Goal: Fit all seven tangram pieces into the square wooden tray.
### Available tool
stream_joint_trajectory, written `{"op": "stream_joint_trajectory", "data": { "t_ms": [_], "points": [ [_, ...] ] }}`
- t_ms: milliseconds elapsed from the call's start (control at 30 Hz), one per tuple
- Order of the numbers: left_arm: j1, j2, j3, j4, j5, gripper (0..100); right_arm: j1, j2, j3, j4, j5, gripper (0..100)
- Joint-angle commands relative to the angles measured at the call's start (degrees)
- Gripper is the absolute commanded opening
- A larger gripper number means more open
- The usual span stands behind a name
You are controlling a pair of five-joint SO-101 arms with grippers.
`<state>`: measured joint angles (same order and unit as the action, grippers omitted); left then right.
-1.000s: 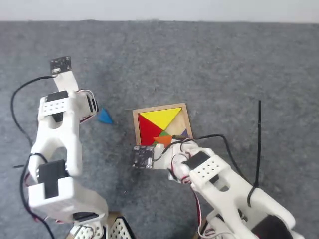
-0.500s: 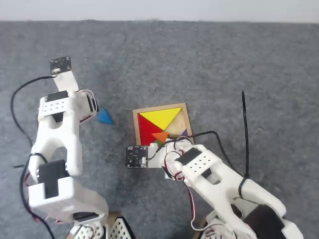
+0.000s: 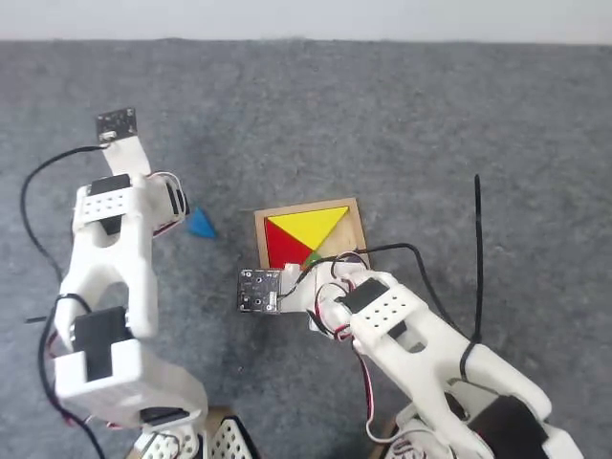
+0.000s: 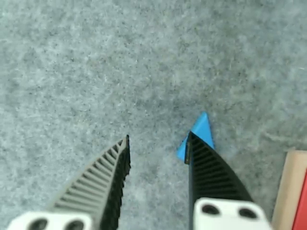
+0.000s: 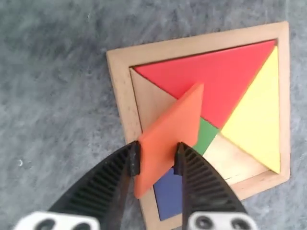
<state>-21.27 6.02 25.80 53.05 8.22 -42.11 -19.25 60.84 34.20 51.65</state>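
Grey, felt-like bench [image 3: 430, 124]
At centre of the high view, square wooden tray [image 3: 308, 207] lying flat; left of it and well apart, blue triangle piece [image 3: 201, 225], flat on the felt.

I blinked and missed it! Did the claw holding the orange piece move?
Yes. The right claw, shut on the orange piece, has shifted left and a little farther over the wooden tray, which stayed put.

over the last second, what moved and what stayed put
The right gripper, shut on the orange piece, slid to its left along the near edge of the tray. The left gripper, the blue triangle and the tray stayed put.
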Motion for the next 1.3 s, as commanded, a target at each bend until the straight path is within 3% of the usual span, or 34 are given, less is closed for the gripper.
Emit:
{"op": "stream_joint_trajectory", "data": {
  "t_ms": [0, 100, 300, 633, 767, 1033, 1267],
  "points": [
    [-0.35, -0.62, -2.95, 0.26, 0.53, 18, -0.66, 1.36, 3.87, 0.22, 0.26, 8.5],
    [-0.35, -0.62, -2.95, 0.26, 0.53, 18, -0.75, -0.75, 4.48, 1.63, 0.26, 9.1],
    [-0.35, -0.62, -2.95, 0.26, 0.53, 18, -3.38, -4.0, 4.48, 8.66, 0.26, 21.4],
    [-0.35, -0.62, -2.95, 0.26, 0.53, 18, -4.53, -3.91, 5.45, 8.84, 0.62, 18.0],
    [-0.35, -0.62, -2.95, 0.26, 0.53, 18, -4.53, -4.62, 8.97, 4.18, 2.11, 16.2],
    [-0.35, -0.62, -2.95, 0.26, 0.53, 18, 0.84, -4.09, 9.05, 0.84, 5.54, 16.2],
    [-0.35, -0.62, -2.95, 0.26, 0.53, 18, -0.4, -4.7, 9.32, 2.33, 5.63, 16.3]
  ]
}}
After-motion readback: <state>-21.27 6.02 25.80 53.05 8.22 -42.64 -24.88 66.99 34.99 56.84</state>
